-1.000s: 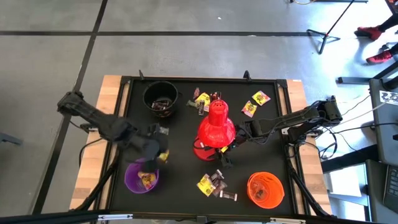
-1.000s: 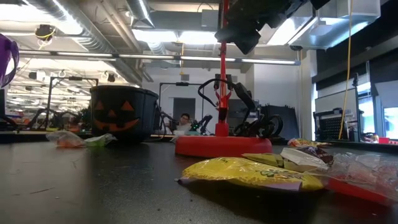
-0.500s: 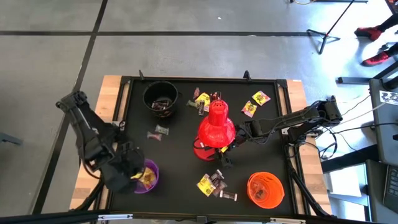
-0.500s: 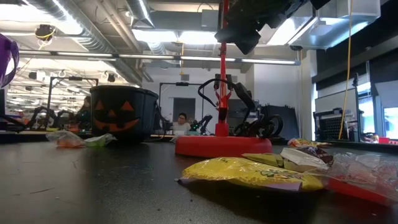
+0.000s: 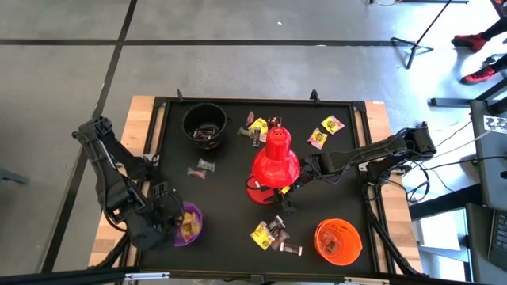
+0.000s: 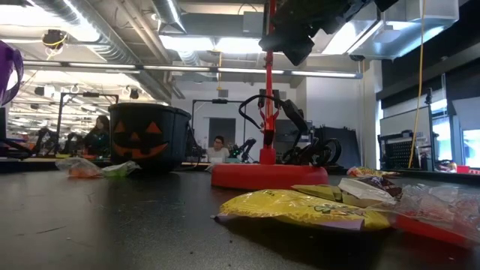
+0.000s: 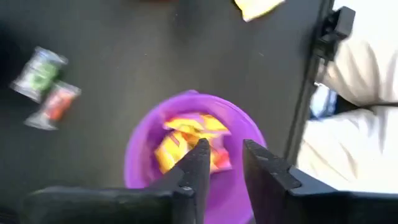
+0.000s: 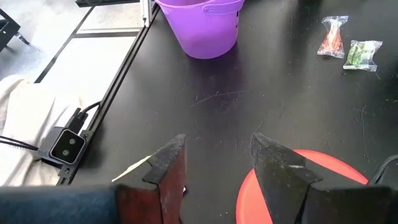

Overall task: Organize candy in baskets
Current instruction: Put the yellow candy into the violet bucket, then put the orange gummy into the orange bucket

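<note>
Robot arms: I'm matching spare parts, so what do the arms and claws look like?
Both arms are dark, jointed and slim, with cables trailing near their bases. Each ends in a two-finger claw: the left claw has black wedge-shaped fingers, and the right claw has dark tapered fingers.

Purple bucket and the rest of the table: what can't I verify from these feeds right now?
- Purple bucket: high view, the left end effector covers part of it; the blurred left wrist view shows yellow wrappers, count unreadable.
- Black bucket: contents dark, too small to identify.
- Orange bucket: contents unclear.
- Red lamp: its base hides candy beside it.
- Right end effector: open, hovering by the lamp.
- Low view: purple bucket cut off by the edge.
</note>
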